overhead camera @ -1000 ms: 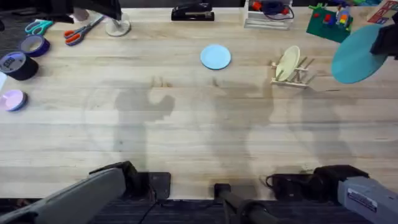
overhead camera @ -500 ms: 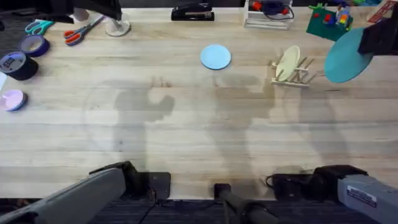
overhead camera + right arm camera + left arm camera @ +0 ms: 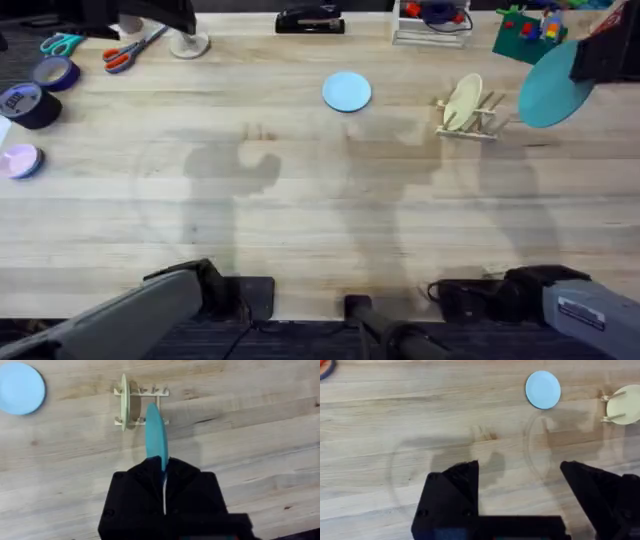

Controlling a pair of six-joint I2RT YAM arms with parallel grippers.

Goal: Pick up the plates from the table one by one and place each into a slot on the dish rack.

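- The right gripper [image 3: 603, 52], clamped on the rim of the teal plate [image 3: 553, 88], has carried it leftward over the last second, from the table's far right edge to a spot just right of the wooden dish rack [image 3: 470, 115]; the plate hangs in the air, tilted, not yet over a slot.
- From the right wrist, the teal plate [image 3: 155, 440] shows edge-on, running out from the closed fingers and lined up close beside the free pegs of the dish rack [image 3: 141, 406].
- A cream-yellow plate [image 3: 124, 402] stands upright in the rack's end slot; the open slots lie next to it, so the approach looks to be the final alignment before lowering.
- The sky-blue plate [image 3: 347, 91] lies flat on the wooden table [image 3: 320, 200], left of the rack and well apart from it, untouched; by this reckoning one task plate is in transit and one remains.
- The left gripper [image 3: 520, 500] rests near its base with fingers spread wide and nothing between them.
- Along the far edge sit a black stapler [image 3: 309, 20], a white wire-frame holder [image 3: 432, 25] and a green toy-brick board [image 3: 530, 32]; scissors [image 3: 130, 48] and tape rolls [image 3: 30, 100] crowd the far left corner.
- The likely hazard is the standing cream-yellow plate and the thin pegs: a slight misalignment could knock either as the teal plate descends.
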